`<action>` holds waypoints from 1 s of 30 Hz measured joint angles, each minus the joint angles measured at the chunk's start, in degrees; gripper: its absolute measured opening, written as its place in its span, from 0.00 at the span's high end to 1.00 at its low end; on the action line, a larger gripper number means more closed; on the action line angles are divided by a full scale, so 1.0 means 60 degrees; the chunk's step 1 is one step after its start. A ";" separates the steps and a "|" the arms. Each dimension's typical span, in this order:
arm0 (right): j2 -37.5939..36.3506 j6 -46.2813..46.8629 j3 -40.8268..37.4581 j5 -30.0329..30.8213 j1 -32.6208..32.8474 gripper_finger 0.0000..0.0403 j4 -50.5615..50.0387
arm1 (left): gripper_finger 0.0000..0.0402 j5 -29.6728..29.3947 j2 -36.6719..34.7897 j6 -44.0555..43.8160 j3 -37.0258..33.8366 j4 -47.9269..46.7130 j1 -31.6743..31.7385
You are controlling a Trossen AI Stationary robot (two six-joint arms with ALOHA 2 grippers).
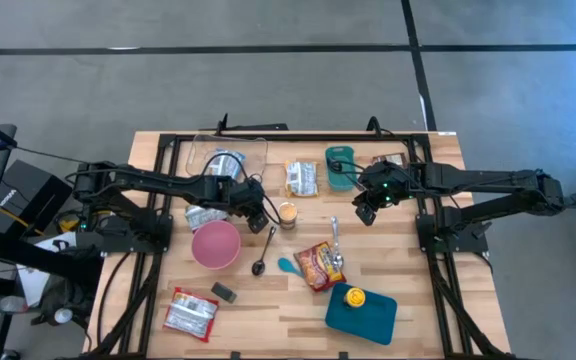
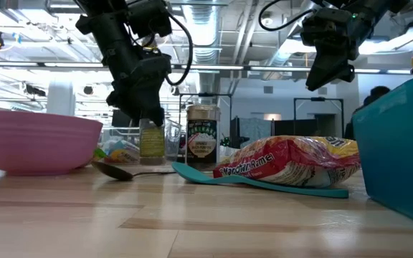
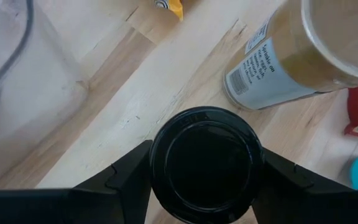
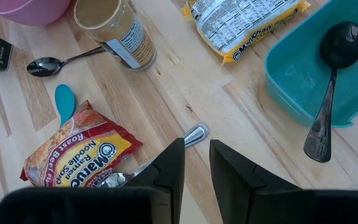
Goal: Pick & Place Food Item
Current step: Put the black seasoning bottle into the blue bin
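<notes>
My left gripper [image 1: 260, 212] is shut on a small bottle [image 2: 151, 140] with a round black lid [image 3: 204, 162], just right of the pink bowl [image 1: 215, 243]. Beside the bottle stands a labelled jar [image 1: 288, 213] with a tan top. A red ramen packet [image 1: 318, 265] lies on the table to the near right, with a metal utensil [image 4: 194, 134] resting on it. My right gripper [image 1: 366, 212] hangs above the table right of the jar. Its fingers [image 4: 169, 168] stand a narrow gap apart with nothing between them. My left gripper pinches the bottle by its black lid, one finger on each side of the lid's rim [image 3: 156, 168]. The fingers slant down from the table's left side. The bottle hangs or stands upright below them [image 2: 151, 147]. Whether its base touches the table I cannot tell.
A metal spoon [image 1: 265, 250] and a teal spoon [image 1: 288, 266] lie near the bowl. A teal container [image 1: 363, 312] sits near right, and another [image 4: 309, 68] holds a dark spoon. A noodle packet [image 1: 301, 178] and a clear tub [image 1: 230, 150] lie at the far side, another packet [image 1: 192, 312] near left.
</notes>
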 joint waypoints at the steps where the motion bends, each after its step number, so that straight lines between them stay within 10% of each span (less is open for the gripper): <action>1: 0.0000 0.0000 0.0000 0.0000 -0.0002 0.83 0.0000 | 0.49 -0.0004 -0.0094 0.0000 0.0000 0.0006 -0.0001; 30: -0.0003 0.0004 0.0000 -0.0015 -0.0002 0.83 0.1012 | 0.48 -0.0004 -0.2637 -0.2782 0.0000 0.1701 0.0000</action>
